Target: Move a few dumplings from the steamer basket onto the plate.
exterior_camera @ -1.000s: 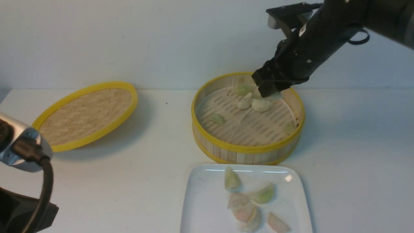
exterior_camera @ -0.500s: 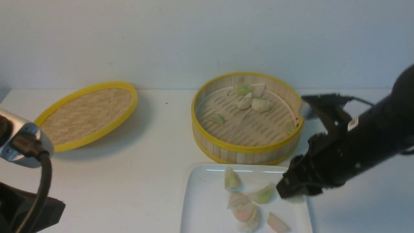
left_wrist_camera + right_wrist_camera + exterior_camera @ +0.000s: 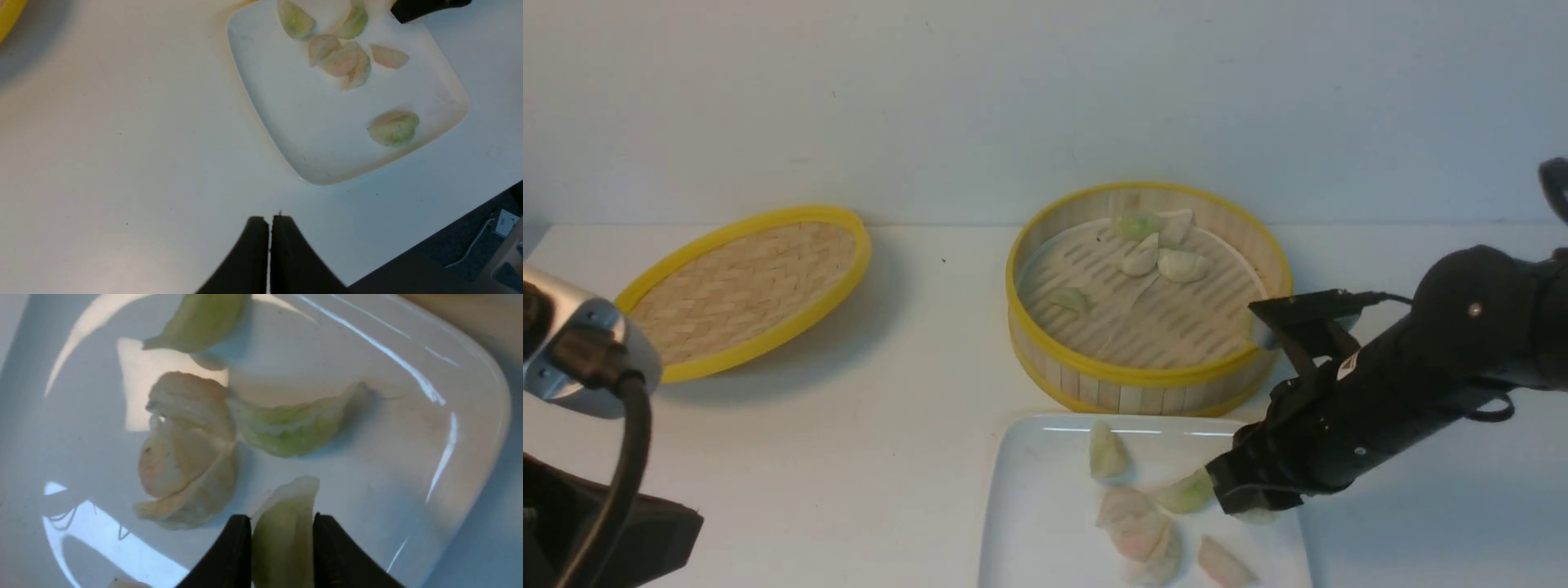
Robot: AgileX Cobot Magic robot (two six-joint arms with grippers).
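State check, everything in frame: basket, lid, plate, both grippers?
steamer basket: uncovered, several dumplings inside
lid: off, on table left of basket
plate: several more dumplings on it
right gripper: shut on pale green dumpling, over plate
left gripper: shut, empty

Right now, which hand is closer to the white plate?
The right. The right hand is over the plate, gripping a pale green dumpling; the left hand is shut over the table beside the plate.
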